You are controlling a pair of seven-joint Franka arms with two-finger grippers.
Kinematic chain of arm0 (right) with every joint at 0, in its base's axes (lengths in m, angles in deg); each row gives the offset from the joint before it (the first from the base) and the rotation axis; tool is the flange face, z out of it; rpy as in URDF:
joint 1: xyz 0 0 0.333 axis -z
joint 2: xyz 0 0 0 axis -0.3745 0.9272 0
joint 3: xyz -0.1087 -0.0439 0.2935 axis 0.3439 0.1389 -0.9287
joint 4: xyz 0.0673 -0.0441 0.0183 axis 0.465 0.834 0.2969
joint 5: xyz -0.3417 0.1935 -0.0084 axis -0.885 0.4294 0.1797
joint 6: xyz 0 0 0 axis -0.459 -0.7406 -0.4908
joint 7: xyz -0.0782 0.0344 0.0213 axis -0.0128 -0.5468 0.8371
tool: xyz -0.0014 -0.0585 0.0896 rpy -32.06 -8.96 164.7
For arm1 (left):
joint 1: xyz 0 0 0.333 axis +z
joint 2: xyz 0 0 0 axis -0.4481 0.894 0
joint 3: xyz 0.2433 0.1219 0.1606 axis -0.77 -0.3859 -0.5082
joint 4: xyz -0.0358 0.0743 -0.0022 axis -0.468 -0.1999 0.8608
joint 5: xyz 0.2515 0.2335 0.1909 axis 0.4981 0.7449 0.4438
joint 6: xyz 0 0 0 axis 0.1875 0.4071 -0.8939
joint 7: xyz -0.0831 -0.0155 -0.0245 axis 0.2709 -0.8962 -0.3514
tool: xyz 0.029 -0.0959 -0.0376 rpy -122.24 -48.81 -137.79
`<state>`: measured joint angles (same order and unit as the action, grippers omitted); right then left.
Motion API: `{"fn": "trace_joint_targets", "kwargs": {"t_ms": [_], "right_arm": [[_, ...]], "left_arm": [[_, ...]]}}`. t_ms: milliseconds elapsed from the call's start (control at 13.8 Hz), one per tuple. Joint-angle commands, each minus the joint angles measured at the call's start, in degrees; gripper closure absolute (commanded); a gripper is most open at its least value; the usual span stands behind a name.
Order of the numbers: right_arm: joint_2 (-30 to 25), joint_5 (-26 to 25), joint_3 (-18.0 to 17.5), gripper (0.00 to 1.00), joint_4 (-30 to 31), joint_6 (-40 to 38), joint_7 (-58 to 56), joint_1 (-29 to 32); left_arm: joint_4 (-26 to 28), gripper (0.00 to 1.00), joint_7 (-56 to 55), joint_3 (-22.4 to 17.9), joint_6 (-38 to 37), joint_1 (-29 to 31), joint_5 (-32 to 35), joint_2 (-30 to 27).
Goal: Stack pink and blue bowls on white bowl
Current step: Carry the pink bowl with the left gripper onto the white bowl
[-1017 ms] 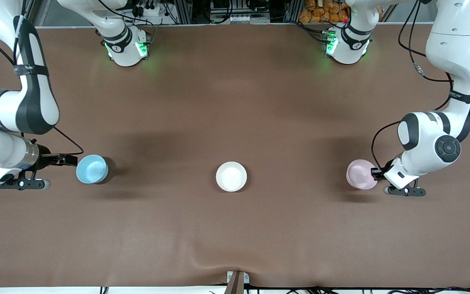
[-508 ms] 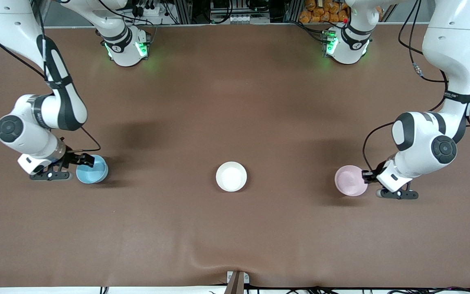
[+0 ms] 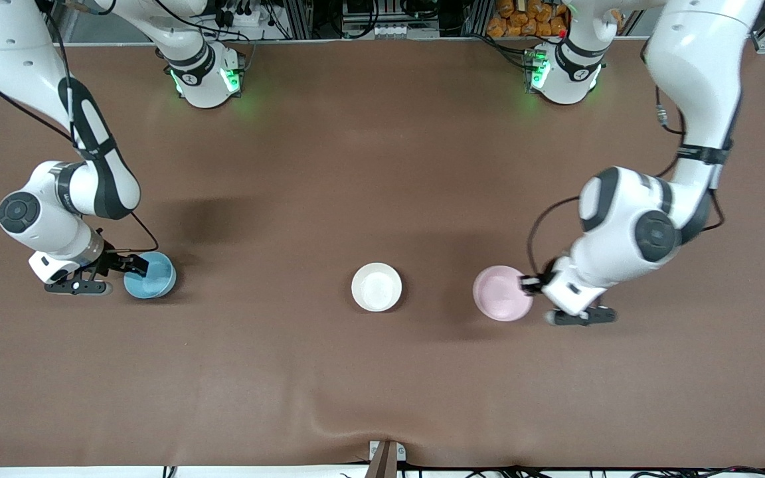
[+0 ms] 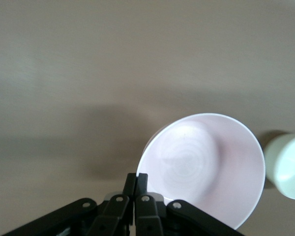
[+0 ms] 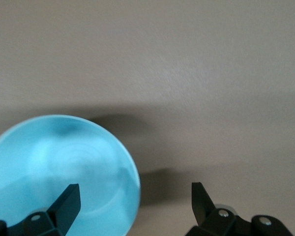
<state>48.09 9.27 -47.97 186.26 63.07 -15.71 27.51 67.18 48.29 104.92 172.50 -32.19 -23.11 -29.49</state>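
Observation:
The white bowl sits at the table's middle; it also shows in the left wrist view. My left gripper is shut on the rim of the pink bowl and holds it tilted a little above the table, beside the white bowl toward the left arm's end. In the left wrist view the fingers pinch the pink bowl's rim. The blue bowl rests near the right arm's end. My right gripper is open across its rim, one finger inside the blue bowl, the other outside.
The brown table cover has a raised wrinkle near the front edge. A small bracket sits at the front edge's middle. The two arm bases stand along the table's back edge.
My left gripper has carried the pink bowl from the left arm's end toward the white bowl. My right gripper has moved in over the blue bowl's rim.

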Motion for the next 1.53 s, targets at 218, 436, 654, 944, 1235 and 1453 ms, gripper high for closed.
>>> {"fn": "trace_joint_targets", "kwargs": {"t_ms": [218, 436, 654, 944, 1235, 1453], "right_arm": [[1.9, 5.9, -0.9, 1.00, -0.6, 0.2, 0.2, 1.3], [1.8, 7.1, -0.9, 1.00, -1.2, 0.1, 0.1, 1.1], [0.7, 7.0, -0.9, 1.00, -3.1, -3.0, -0.2, 0.6], [-1.5, 7.7, -2.1, 1.00, -15.7, -24.3, 0.0, 0.3], [-1.7, 11.0, -2.8, 1.00, -29.4, -40.7, 2.8, -2.7], [-4.2, 11.6, -2.8, 1.00, -31.4, -43.7, 9.0, -7.3]], "left_arm": [[-6.3, 1.00, -12.2, -1.0, -1.6, -10.2, -0.7, 4.3], [-12.4, 1.00, -16.5, -1.1, -1.6, -13.9, -0.7, 9.1], [-13.5, 1.00, -19.3, -1.1, -0.8, -16.0, -0.8, 10.9], [-13.8, 1.00, -22.3, -1.2, 5.0, -18.7, -0.8, 13.4], [-13.9, 1.00, -22.3, -3.7, 10.5, -21.7, -0.7, 16.1], [-13.8, 1.00, -22.0, -4.7, 11.4, -22.2, -0.6, 16.1]]}}
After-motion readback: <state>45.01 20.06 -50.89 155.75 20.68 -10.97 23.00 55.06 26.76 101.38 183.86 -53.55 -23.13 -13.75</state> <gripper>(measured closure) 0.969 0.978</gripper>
